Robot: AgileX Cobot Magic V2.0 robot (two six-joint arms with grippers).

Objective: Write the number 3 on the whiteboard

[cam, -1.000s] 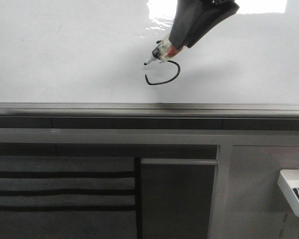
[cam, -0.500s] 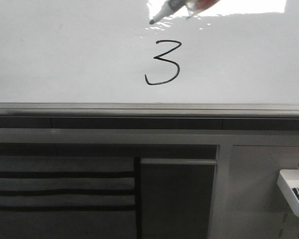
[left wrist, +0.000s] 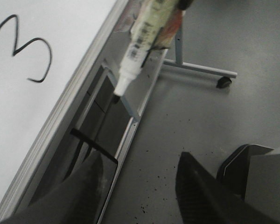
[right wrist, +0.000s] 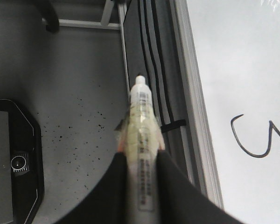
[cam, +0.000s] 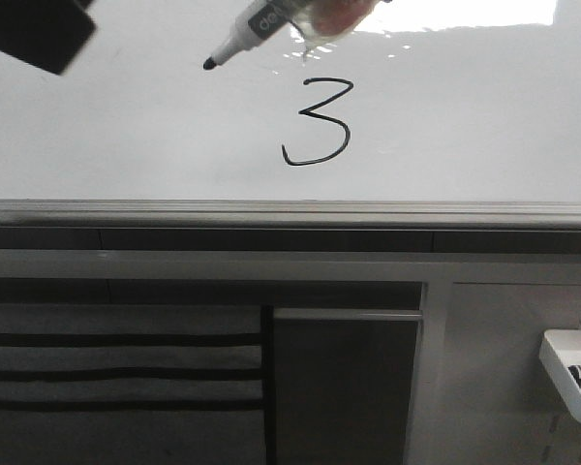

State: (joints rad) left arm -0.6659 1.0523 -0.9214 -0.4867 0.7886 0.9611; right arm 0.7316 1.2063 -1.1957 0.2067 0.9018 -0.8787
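The number 3 (cam: 316, 121) is drawn in thin black line on the whiteboard (cam: 126, 126), above its silver-grey frame edge (cam: 290, 211). My right gripper (right wrist: 142, 163) is shut on a white marker (right wrist: 142, 126), uncapped, held off the board. In the front view the marker (cam: 261, 24) hangs at the top, with its black tip up and left of the 3. My left gripper (left wrist: 140, 186) is open and empty, off the board's edge, with the marker (left wrist: 142, 42) ahead of it. The 3 also shows in the left wrist view (left wrist: 30, 53) and partly in the right wrist view (right wrist: 254, 137).
A dark blurred part of the left arm (cam: 29, 34) crosses the top left of the front view. A small white tray (cam: 569, 373) with markers hangs at the lower right. Grey panels and a stand leg with a caster (left wrist: 222, 82) lie below the board.
The marker lifted off the board after the 3's lower curve, rose out of the way, then swung left. The whole 3 now shows. The left arm came into view at top left.
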